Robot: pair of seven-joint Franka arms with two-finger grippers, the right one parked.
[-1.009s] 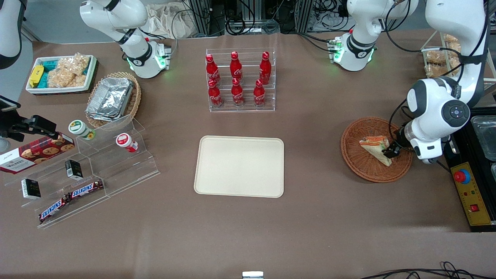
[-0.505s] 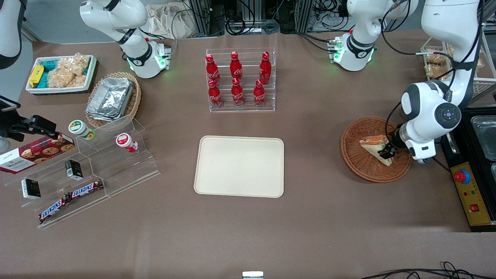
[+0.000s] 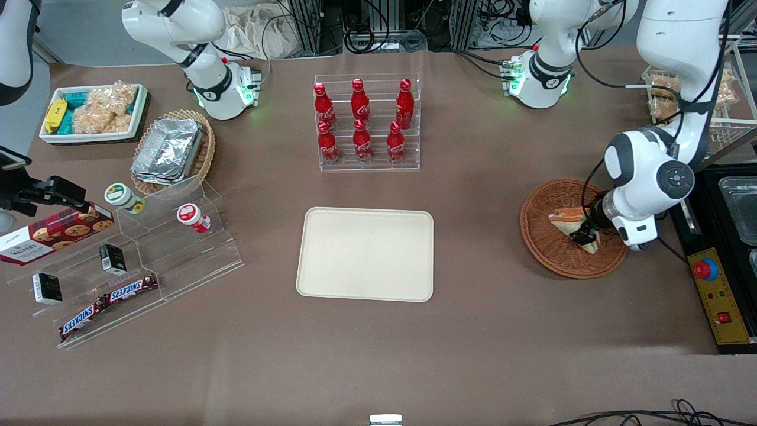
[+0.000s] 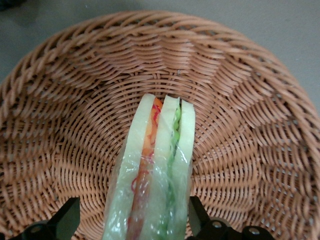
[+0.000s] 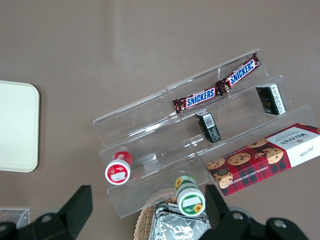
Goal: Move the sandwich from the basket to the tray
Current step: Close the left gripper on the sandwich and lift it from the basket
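The sandwich [image 3: 565, 217], a clear-wrapped wedge with orange-red and green layers, stands on edge in the reddish-brown wicker basket [image 3: 539, 239] toward the working arm's end of the table. My left gripper [image 3: 583, 234] is down inside the basket, open, straddling the wedge's wide end. In the left wrist view the sandwich [image 4: 161, 165] runs between the two black fingers [image 4: 67, 223]; one finger is close against the wrap and the other stands apart from it, with the basket [image 4: 75, 100] weave all around. The cream tray [image 3: 365, 254] lies bare at mid-table, beside the basket.
An acrylic rack of red cola bottles [image 3: 366, 124] stands farther from the front camera than the tray. A black control box with a red button [image 3: 705, 270] sits beside the basket. Acrylic snack steps [image 3: 136, 260], a tan basket of foil trays [image 3: 174, 151] and a white snack box [image 3: 94, 112] lie toward the parked arm's end.
The left arm has shifted toward the tray and lowered, bringing the gripper farther over the sandwich. The sandwich has stayed in place in the basket.
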